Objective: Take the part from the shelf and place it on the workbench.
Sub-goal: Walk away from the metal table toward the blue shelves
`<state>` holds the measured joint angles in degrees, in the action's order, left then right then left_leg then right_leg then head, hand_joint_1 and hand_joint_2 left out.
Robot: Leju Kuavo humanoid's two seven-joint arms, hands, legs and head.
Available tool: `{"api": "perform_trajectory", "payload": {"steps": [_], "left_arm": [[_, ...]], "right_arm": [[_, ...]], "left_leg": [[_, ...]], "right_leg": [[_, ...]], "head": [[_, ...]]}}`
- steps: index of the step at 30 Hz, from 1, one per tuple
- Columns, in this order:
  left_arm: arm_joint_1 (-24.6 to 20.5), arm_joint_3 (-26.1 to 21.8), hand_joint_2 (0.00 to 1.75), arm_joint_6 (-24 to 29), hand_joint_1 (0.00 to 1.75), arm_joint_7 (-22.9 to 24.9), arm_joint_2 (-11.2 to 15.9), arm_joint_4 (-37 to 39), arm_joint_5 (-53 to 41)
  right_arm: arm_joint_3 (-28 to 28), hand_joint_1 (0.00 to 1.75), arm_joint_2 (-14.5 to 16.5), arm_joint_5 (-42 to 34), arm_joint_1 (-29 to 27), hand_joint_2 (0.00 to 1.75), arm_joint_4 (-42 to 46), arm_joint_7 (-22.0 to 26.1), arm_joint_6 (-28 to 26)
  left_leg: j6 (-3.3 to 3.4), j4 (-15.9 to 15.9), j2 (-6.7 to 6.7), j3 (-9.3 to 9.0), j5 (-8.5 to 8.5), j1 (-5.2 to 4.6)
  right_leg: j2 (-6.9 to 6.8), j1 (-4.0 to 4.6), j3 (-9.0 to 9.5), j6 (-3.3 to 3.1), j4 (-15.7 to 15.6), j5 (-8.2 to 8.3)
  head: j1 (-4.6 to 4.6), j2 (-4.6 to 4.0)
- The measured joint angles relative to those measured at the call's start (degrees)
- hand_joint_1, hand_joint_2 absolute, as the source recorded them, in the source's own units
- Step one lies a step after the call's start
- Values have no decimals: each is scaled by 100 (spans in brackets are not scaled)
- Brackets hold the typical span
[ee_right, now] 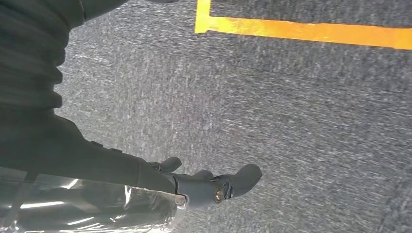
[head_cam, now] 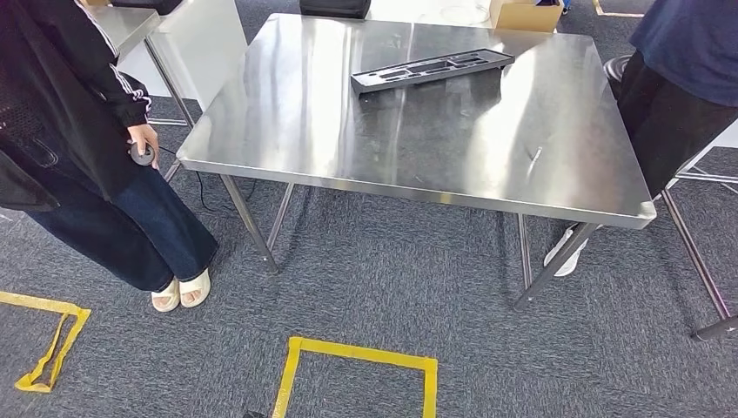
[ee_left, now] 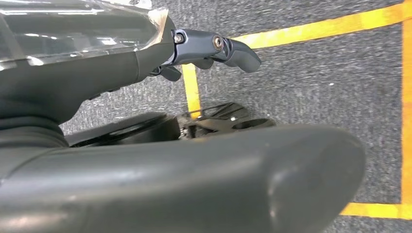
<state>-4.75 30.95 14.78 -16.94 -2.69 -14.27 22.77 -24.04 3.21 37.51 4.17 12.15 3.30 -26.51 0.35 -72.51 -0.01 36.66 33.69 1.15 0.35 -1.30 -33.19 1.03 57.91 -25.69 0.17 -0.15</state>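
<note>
Long black moulded plastic part (head_cam: 432,70) lay flat on the steel workbench (head_cam: 348,139), toward its far side.
Its long axis ran slantwise, right end angled farther away; shallow recesses lined its top. Left hand (ee_left: 214,48) and right hand (ee_right: 214,187) hung over carpet, fingers loose, holding nothing.

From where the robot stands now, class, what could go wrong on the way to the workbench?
1. A person stands by the workbench's left corner and another at its right edge; swinging arms might brush them.
2. The part lies near the far edge; a nudge could push it off.
3. Both hands, left and right, hang over carpet and hold nothing.
</note>
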Motion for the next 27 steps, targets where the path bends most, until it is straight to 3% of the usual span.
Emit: {"api": "perform_trajectory", "payload": {"steps": [3, 5, 7, 8, 9, 11, 12, 13, 14, 15, 17, 19, 20, 22, 23, 24, 27], "left_arm": [[-19, -2, 0, 3, 0, -3, 5, 0, 3], [-26, -2, 0, 6, 0, -9, 6, 0, 14], [-11, -2, 0, 14, 0, -15, 3, 2, 39], [-3, -3, 0, 21, 0, -17, 2, 3, 53], [1, -4, 0, 27, 0, -21, 2, 5, 65], [5, -7, 0, 34, 0, -29, 1, 9, 78], [8, -7, 0, 36, 0, -36, -2, 10, 82], [12, -7, 0, 38, 0, -44, -4, 12, 90], [17, -7, 0, 45, 0, -52, -5, 15, 99], [23, -7, 0, 55, 0, -57, -5, 18, 108], [32, -7, 0, 74, 0, -65, -4, 23, 120], [37, -8, 0, 82, 0, -73, -5, 25, 123], [38, -9, 0, 84, 0, -76, -5, 26, 125], [49, -10, 0, 86, 0, -79, -4, 32, 128], [58, -9, 0, 87, 0, -80, -3, 37, 128], [71, -9, 0, 87, 0, -81, -2, 42, 128], [91, -7, 0, 87, 0, -83, 4, 46, 120]], "right_arm": [[2, 0, 4, 2, 5, 175, 1, 3, 0], [5, 0, 8, 10, 11, 175, 1, 7, 0], [8, 0, 11, 21, 6, 175, 1, 7, 1], [9, 0, 13, 27, 0, 175, 0, 3, 2], [10, 0, 15, 31, -5, 175, 0, 0, 6], [13, 0, 23, 34, 2, 175, 0, -4, 30], [13, 0, 27, 32, 5, 175, 1, -4, 49], [13, 0, 27, 29, 7, 175, 3, -4, 71], [13, 0, 27, 26, 9, 175, 5, -4, 92], [14, 0, 27, 24, 9, 175, 9, -3, 114], [16, 0, 29, 24, 16, 175, 20, 1, 157], [21, 0, 31, 21, 42, 175, 40, 7, 204], [22, 0, 32, 13, 59, 175, 50, 10, 228], [22, 0, 34, -37, 70, 175, 57, 21, 303], [20, 0, 33, -84, 63, 175, 57, 36, 353], [15, 0, 32, -139, 53, 175, 57, 64, 415], [-6, 0, 30, -284, 44, 175, 57, 181, 544]], "left_leg": [[76, 1196, -26, -878, -237, -22], [107, 1536, -39, -1058, -217, -75], [180, 1578, -20, -969, -308, -107], [232, 1596, -5, -908, -375, -110], [283, 1618, 11, -835, -450, -107], [340, 1627, 34, -672, -580, -113], [349, 1625, 46, -583, -648, -122], [349, 1622, 58, -491, -717, -130], [347, 1615, 69, -406, -787, -138], [339, 1607, 76, -324, -853, -142], [307, 1579, 83, -183, -971, -151], [254, 1542, 90, -84, -1076, -174], [230, 1533, 96, -54, -1132, -185], [180, 1519, 94, -14, -1209, -182], [149, 1470, 79, 18, -1147, -169], [114, 1326, 61, 70, -976, -153], [24, 320, 21, 336, -171, -96]], "right_leg": [[6, 25, -102, 84, 4, 128], [0, 27, -140, 173, -7, 219], [-9, 10, -189, 257, -13, 278], [-12, 4, -240, 261, 51, 201], [-16, 5, -318, 235, 209, 33], [-21, 5, -496, 144, 820, -488], [-21, 8, -553, 131, 1174, -683], [-21, 13, -557, 151, 1451, -764], [-22, 16, -489, 203, 1583, -723], [-23, 17, -336, 267, 1526, -596], [-24, 19, 218, 340, 893, -400], [-20, 53, 793, 285, 41, -504], [-16, 73, 937, 244, -223, -590], [-18, 59, 931, 161, -349, -605], [-25, 37, 895, 119, -343, -567], [-39, 12, 857, 57, -344, -519], [-77, 7, 687, -58, -339, -357]], "head": [[1, 0], [3, 0], [0, 0], [5, 0], [15, 0], [43, 0], [52, 0], [54, 0], [55, 0], [55, 0], [56, 0], [50, 0], [44, 0], [34, 0], [31, 0], [22, 0], [-8, 0]]}}
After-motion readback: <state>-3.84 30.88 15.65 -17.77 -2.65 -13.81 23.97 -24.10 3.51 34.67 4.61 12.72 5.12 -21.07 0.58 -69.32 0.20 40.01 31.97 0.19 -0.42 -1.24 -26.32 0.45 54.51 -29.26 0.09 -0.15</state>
